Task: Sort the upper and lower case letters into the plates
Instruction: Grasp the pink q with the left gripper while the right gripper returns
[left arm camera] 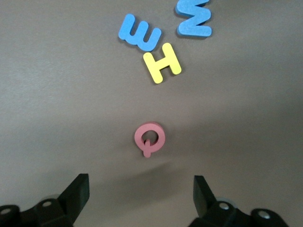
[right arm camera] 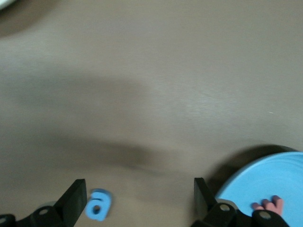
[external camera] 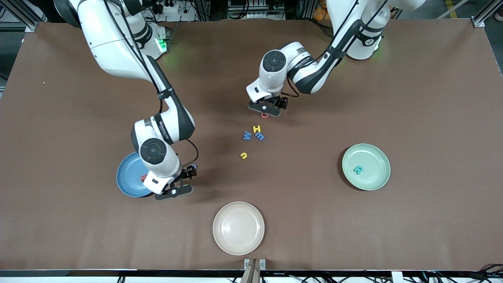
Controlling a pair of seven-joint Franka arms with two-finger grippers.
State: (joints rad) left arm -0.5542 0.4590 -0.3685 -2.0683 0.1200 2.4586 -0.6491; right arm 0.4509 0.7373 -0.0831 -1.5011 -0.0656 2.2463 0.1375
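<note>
My left gripper [external camera: 279,104] [left arm camera: 140,191] hangs open low over the table, nothing between its fingers, and a red Q [external camera: 265,115] [left arm camera: 149,138] lies just ahead of the fingertips. A yellow H [external camera: 256,128] [left arm camera: 162,62], a blue m [external camera: 259,136] [left arm camera: 140,33] and a blue W [external camera: 246,135] [left arm camera: 194,19] lie clustered nearer the front camera, with a small yellow letter [external camera: 244,155] nearer still. My right gripper [external camera: 189,173] [right arm camera: 138,201] is open beside the blue plate [external camera: 127,177] [right arm camera: 265,184]. That plate holds a red letter [external camera: 144,177] [right arm camera: 268,205]. A blue a [right arm camera: 98,204] lies off the plate, by one finger. The green plate [external camera: 375,175] holds a teal R [external camera: 358,169].
A cream plate [external camera: 238,228] stands bare near the table's front edge, between the other two plates. Brown tabletop stretches wide toward both ends, and the arms' bases stand along the back.
</note>
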